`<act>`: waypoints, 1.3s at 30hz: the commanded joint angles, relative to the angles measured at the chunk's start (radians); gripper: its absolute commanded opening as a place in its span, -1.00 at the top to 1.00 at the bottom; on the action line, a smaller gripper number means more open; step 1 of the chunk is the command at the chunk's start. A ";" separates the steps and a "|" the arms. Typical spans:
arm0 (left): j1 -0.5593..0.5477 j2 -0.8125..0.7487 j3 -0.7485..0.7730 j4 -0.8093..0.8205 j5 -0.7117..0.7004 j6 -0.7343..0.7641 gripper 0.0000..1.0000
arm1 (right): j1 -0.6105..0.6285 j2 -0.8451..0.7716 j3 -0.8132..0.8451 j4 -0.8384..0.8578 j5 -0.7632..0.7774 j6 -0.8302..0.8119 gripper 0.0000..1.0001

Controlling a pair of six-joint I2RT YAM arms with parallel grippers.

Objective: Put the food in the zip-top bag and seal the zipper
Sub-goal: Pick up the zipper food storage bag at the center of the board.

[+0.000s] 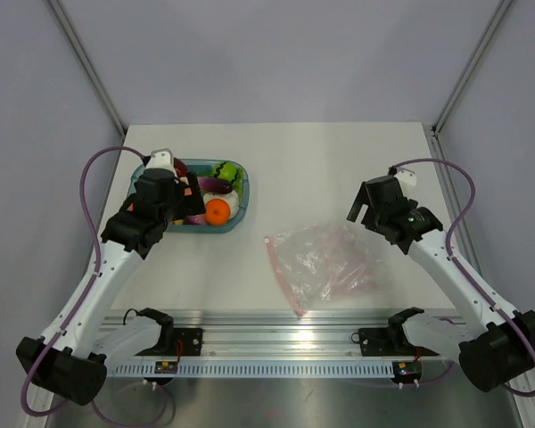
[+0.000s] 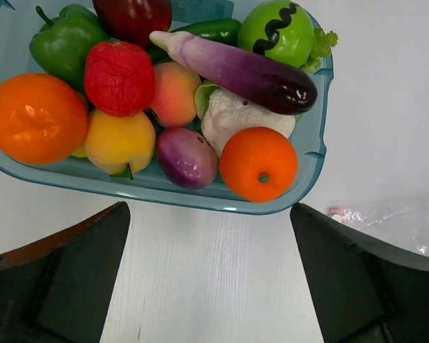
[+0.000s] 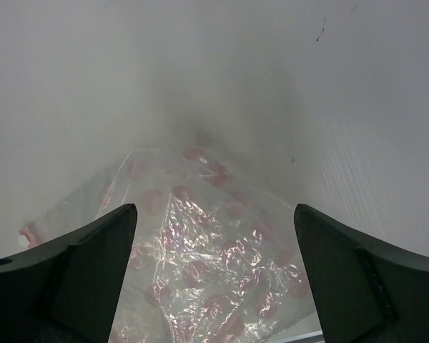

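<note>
The food fills a teal tray (image 1: 239, 203) at the table's back left: an orange ball (image 2: 259, 163), a white cauliflower (image 2: 232, 118), a purple eggplant (image 2: 236, 70), a red piece (image 2: 119, 77), a green pepper (image 2: 63, 41) and others. My left gripper (image 2: 210, 275) hangs open over bare table just in front of the tray, holding nothing. The zip-top bag (image 1: 325, 261), clear and crinkly with pink spots, lies flat at centre right; its pink-red zipper (image 1: 283, 277) runs along its left edge. My right gripper (image 3: 214, 275) stands open above the bag (image 3: 207, 264), empty.
A metal rail (image 1: 285, 343) with the arm bases runs along the near edge. A corner of the bag (image 2: 386, 218) shows at the right in the left wrist view. Grey walls stand on the left, the right and at the back.
</note>
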 commanded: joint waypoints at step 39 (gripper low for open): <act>0.077 -0.020 0.015 -0.153 0.047 -0.079 -0.98 | 0.891 0.776 0.289 -0.011 0.181 -0.162 -0.39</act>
